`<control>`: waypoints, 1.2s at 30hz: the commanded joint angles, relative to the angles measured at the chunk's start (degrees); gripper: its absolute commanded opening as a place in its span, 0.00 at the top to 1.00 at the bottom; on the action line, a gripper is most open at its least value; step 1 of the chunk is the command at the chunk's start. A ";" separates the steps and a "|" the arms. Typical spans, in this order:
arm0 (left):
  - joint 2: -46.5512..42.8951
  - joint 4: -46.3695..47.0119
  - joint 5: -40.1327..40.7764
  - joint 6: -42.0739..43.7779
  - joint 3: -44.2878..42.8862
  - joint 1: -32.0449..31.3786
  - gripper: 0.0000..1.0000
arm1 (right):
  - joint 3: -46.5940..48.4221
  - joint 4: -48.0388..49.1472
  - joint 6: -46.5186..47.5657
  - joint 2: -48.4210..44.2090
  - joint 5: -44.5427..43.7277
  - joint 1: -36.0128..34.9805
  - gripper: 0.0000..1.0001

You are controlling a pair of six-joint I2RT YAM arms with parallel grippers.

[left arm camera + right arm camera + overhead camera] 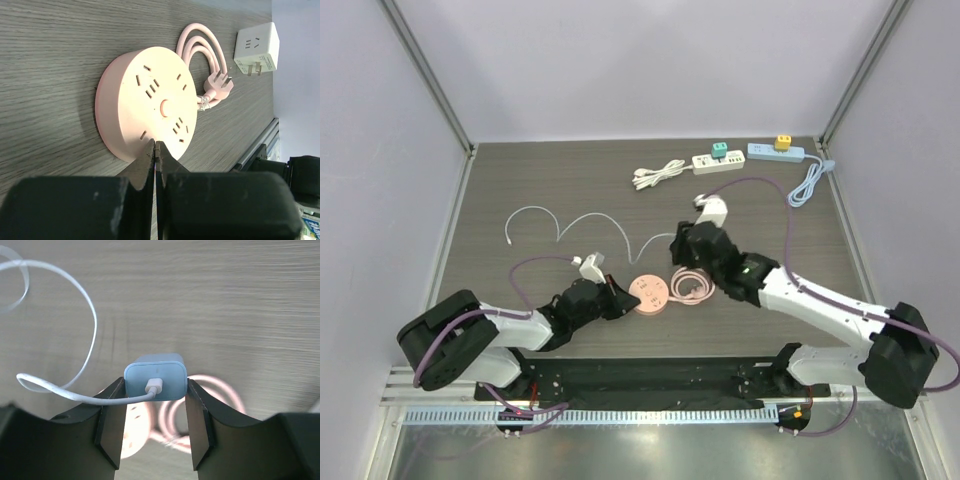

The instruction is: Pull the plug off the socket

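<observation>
Left arm: the jaws of the left gripper (156, 148) are pressed together with nothing between them. The tips are set at the near rim of the pink socket (145, 102); contact is judged likely but cannot be confirmed.
Socket: it is laid flat on the table (540, 180), at 3 o'clock of the left tips in the top view. No plug is seen in any of its slots.
Coil: the pink cord (218, 86) is looped just past the socket, at 3 o'clock of it.
Right arm: the right gripper (155, 390) is clamped on 2 sides of the adapter (156, 374), which is held above the socket and coil.
Key relation: the adapter is placed at 1 o'clock of the socket, apart from it. Its long axis is judged to run along the fingers. The left arm is nearer, and the pull is judged done.
Lead: the white cable (90, 325) is plugged into the adapter and trails toward 9 o'clock.
Hidden: the prongs are turned away. A white block (256, 46) with prongs is seen past the coil, and what it is cannot be settled.
Far: a white strip (715, 161) and a blue strip (775, 151) are laid at 12 to 1 o'clock.
</observation>
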State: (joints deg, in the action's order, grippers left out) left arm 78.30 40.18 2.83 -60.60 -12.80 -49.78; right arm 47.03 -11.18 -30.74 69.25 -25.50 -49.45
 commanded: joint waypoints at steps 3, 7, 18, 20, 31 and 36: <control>0.44 -1.69 -0.89 3.64 1.81 0.12 1.00 | 4.91 -8.84 -1.17 -4.57 10.98 15.06 0.99; 0.36 -0.99 -0.98 3.73 1.99 0.12 1.00 | 8.78 -16.84 0.15 -1.50 18.54 25.70 0.99; 0.45 0.42 -1.77 4.52 2.34 0.12 1.00 | 3.42 -23.01 1.91 5.71 35.79 34.86 0.96; 0.36 0.77 -1.86 4.70 2.51 0.12 1.00 | 3.69 -24.23 2.09 6.59 34.29 35.12 0.96; -1.75 3.23 -2.04 5.23 4.80 0.03 1.00 | 5.27 -24.68 4.81 18.01 34.02 36.44 0.80; -3.33 3.67 -1.78 5.49 6.11 0.12 1.00 | 7.37 -24.50 6.04 21.18 30.69 36.53 0.70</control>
State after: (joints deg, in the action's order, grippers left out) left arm 75.81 44.88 0.80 -57.56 -8.21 -49.74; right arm 52.93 -35.33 -26.72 88.86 8.12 -12.97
